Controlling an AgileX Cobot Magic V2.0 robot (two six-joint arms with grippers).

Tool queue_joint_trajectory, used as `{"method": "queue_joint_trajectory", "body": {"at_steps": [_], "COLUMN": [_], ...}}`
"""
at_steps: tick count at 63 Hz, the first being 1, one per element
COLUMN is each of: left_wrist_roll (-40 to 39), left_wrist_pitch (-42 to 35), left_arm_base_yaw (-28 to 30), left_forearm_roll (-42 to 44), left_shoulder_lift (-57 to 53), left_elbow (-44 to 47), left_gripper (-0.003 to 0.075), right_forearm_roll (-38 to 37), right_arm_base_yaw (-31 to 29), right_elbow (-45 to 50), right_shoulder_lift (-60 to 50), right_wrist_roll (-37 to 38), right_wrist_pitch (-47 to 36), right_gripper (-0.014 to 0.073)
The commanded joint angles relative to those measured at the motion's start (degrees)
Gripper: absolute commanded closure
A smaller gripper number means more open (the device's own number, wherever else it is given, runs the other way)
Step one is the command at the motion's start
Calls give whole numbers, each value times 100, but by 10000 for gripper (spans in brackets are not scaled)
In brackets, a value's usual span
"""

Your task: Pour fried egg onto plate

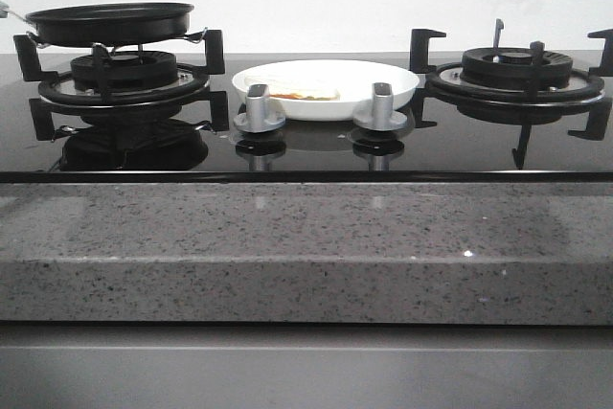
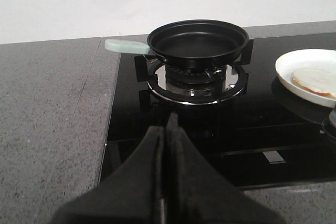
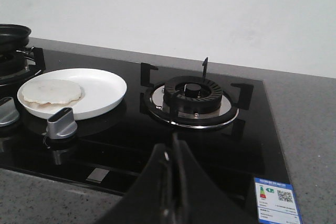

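Black and clenched on nothing, my left end effector and right end effector hang back over the desk edge. Fried egg already lies in the plate, at its nine o'clock side; the frying pan sits empty on its burner, so I judge the best move is simply retreating without bumping anything.

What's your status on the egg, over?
Both tools shut, empty: left tool, right tool. Fried egg on plate. Pan empty on left burner. Nothing obstructing.

Fried egg lying flat on white plate.
The pale round piece is resting off-centre, the plate sitting between the burners.
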Motion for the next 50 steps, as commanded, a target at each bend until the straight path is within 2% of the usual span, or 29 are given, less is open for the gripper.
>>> {"method": "queue_joint_trajectory", "body": {"at_steps": [1,18,33,37,50], "left_wrist_roll": [-84,-84,-84,-84,-84], "left_wrist_pitch": [-596,-555,-827,-234,-278], "left_arm_base_yaw": [2,720,1077,1082,1082], "left_forearm_roll": [42,-268,-268,-268,-256], "left_shoulder_lift": [-377,-2121,-2090,-2090,-2090], "left_elbow": [199,1393,2276,2226,2246], "left_gripper": [741,741,741,741,741], "right_forearm_roll": [21,21,21,21,21], "right_arm_base_yaw": [5,5,5,5,5], "right_elbow": [-148,-148,-148,-148,-148], "right_shoulder_lift": [55,55,61,61,61], "right_wrist_roll": [-43,-43,-43,-43,-43], "right_wrist_pitch": [-502,-502,-503,-503,-503], "right_gripper": [712,712,712,712,712]}}
